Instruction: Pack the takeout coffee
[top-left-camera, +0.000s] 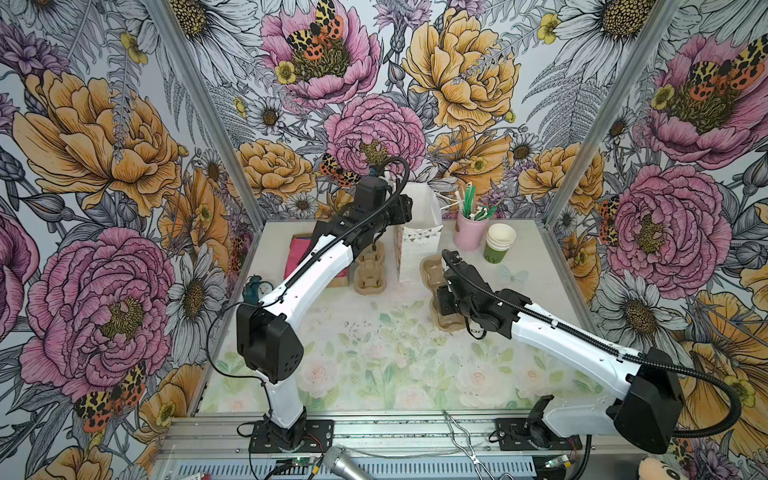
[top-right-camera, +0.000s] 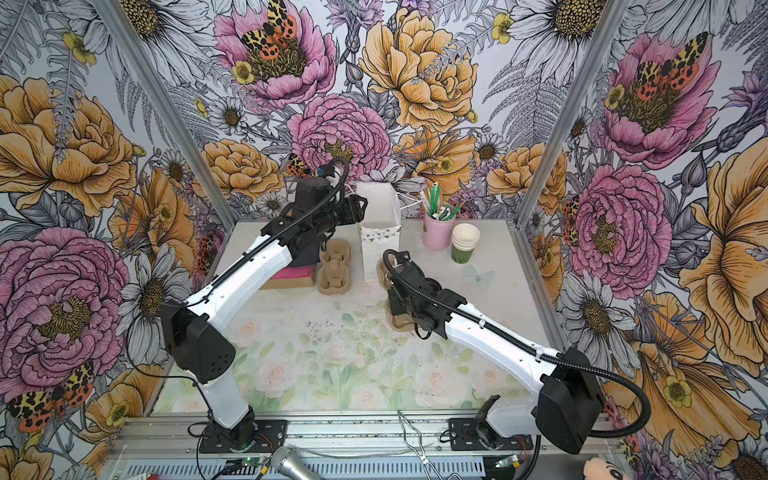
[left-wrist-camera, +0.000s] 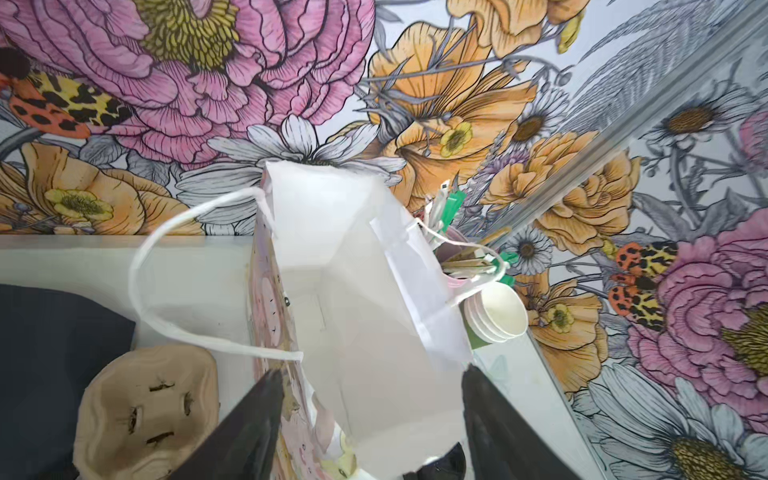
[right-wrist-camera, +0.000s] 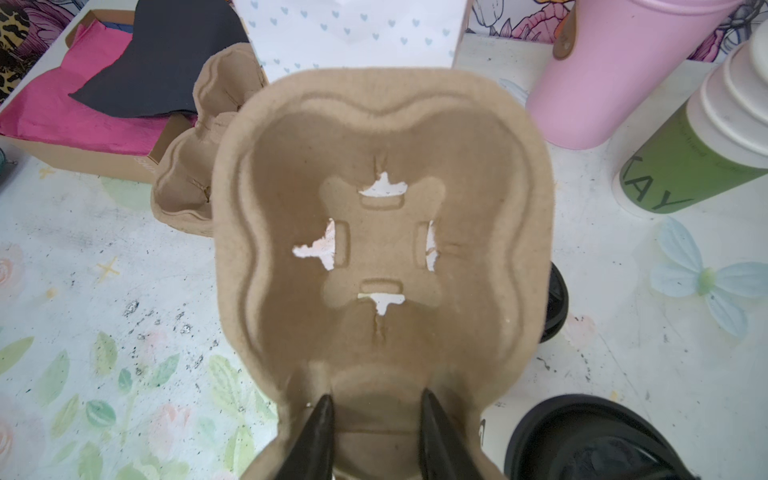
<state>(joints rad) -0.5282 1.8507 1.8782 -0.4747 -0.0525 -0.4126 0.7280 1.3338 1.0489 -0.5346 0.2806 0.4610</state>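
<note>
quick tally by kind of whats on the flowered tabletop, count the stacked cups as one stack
pulp cup carriers: 2
white paper bag: 1
pink cup of stirrers: 1
stack of paper cups: 1
cardboard box: 1
takeout coffee, black lid on: 1
loose black lid, partly hidden: 1
small teal item, too small to tell: 1
total: 9

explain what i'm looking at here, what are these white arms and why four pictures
Two robot arms stand at a flowered table. Two pictures look down from above; the others come from a camera on each arm's wrist. The left pincer is open at the mouth of a white paper bag. The right pincer grips a pulp cup carrier. Also there: another carrier, a pink cup of stirrers, stacked paper cups and a black-lidded cup.
</note>
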